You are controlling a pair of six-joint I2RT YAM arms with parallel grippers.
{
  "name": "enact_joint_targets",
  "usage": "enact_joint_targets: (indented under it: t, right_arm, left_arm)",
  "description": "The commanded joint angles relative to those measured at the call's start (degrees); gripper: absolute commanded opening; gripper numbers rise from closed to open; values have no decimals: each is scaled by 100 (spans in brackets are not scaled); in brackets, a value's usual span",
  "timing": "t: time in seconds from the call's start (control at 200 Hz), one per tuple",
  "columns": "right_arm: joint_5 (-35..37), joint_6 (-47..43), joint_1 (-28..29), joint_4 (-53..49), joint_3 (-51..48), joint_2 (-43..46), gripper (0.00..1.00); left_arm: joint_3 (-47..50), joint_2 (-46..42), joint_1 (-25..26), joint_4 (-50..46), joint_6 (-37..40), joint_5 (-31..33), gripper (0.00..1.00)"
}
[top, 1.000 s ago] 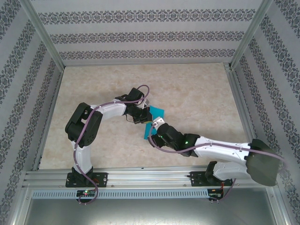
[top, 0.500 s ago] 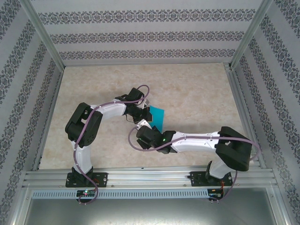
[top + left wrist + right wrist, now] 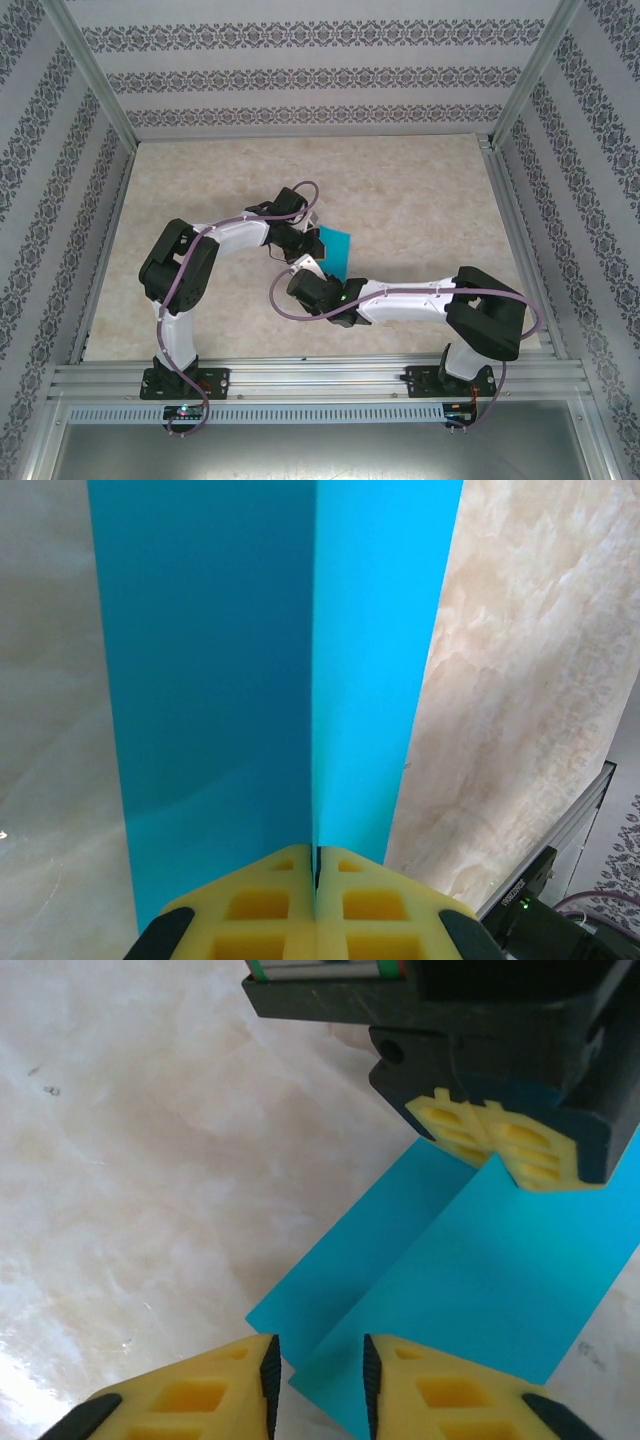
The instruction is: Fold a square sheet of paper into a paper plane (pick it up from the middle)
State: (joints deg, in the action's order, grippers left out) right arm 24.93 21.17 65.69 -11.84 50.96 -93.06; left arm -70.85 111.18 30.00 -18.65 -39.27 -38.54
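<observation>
1. One square sheet of paper (image 3: 338, 250), teal, sits just right of frame centre in the top view. It is held over the marble-look table (image 3: 420, 190) and folded along a single centre crease (image 3: 314, 680) into a shallow tent. Can't tell whether any edge touches the table.
2. Left gripper (image 3: 315, 865), bottom centre of the left wrist view: jaws pressed together, pinching the sheet right on the crease near its middle.
3. Right gripper (image 3: 315, 1370), bottom edge of the right wrist view: jaws narrowly spread, with a gap visible between the yellow pads. A free end of the crease sits at the mouth of that gap. No contact I can confirm.
4. Step in hand, my read: the right takes the crease end at its jaws.
   - Centre the crease in the gap and come in along the crease line, not across it.
   - Clamp both layers together.
   - Keep the left pinch firm so the sheet doesn't swing.
   - Risk: a pad catches only one flap and crumples the near corner.
5. Count: one sheet, one crease, two grippers, two arms.
</observation>
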Motion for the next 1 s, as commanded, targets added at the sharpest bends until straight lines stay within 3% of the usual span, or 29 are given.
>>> enact_joint_targets:
  t: [0.0, 0.31, 0.644, 0.724, 0.779, 0.819, 0.904, 0.994]
  right_arm:
    - [203, 86, 4, -24, -31, 178, 23]
    - [-138, 99, -161, 244, -386, 606, 0]
    - [-692, 146, -390, 714, -797, 1041, 0]
    - [-847, 128, -457, 820, -885, 1160, 0]
    - [-1085, 121, -550, 880, -932, 1180, 0]
    - [-1283, 108, -619, 947, -971, 1191, 0]
    - [-1670, 143, -787, 1171, -1135, 1307, 0]
    - [-2582, 269, -1178, 1632, -1419, 1479, 0]
  left_arm:
    - [23, -105, 35, -51, -28, 40, 5]
    - [-2, -169, 36, -70, -64, 76, 6]
    - [-6, -168, 35, -101, -67, 88, 6]
    - [-25, -142, 33, -142, -74, 117, 19]
    - [-15, -169, 32, -122, -93, 126, 23]
    - [1, -198, 34, -112, -96, 143, 34]
    - [22, -380, 35, -192, -82, 334, 46]
    - [142, -692, 33, -316, -55, 777, 59]
